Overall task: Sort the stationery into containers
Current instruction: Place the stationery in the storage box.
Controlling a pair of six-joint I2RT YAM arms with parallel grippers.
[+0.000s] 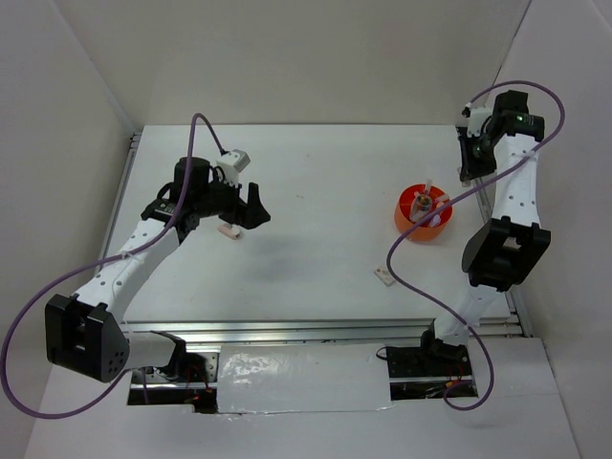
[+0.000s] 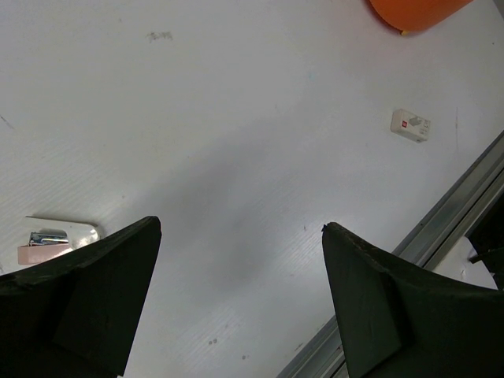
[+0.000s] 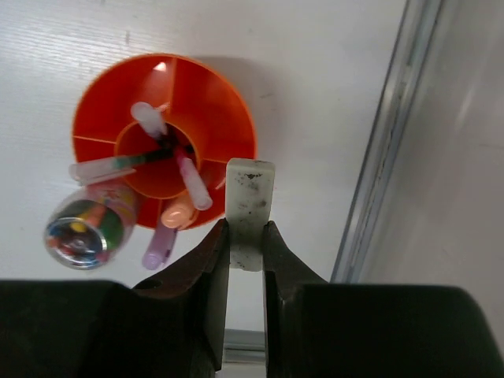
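Note:
The round orange tub (image 1: 405, 205) stands at the right of the table and holds several pens and a clear tube of coloured bits (image 3: 83, 232). My right gripper (image 3: 246, 236) is shut on a white eraser block (image 3: 250, 201), held high beside the tub's rim (image 3: 224, 106); it also shows in the top view (image 1: 466, 172). My left gripper (image 2: 236, 228) is open and empty, above the table's left part (image 1: 256, 212). A small pink and white object with a metal part lies by its left finger (image 1: 228, 230). A white red-labelled eraser (image 2: 410, 124) lies alone (image 1: 383, 277).
An aluminium rail runs along the table's near edge (image 2: 449, 224) and along its right edge (image 3: 386, 142). White walls close in the left, back and right sides. The tub's edge shows at the top of the left wrist view (image 2: 417, 9).

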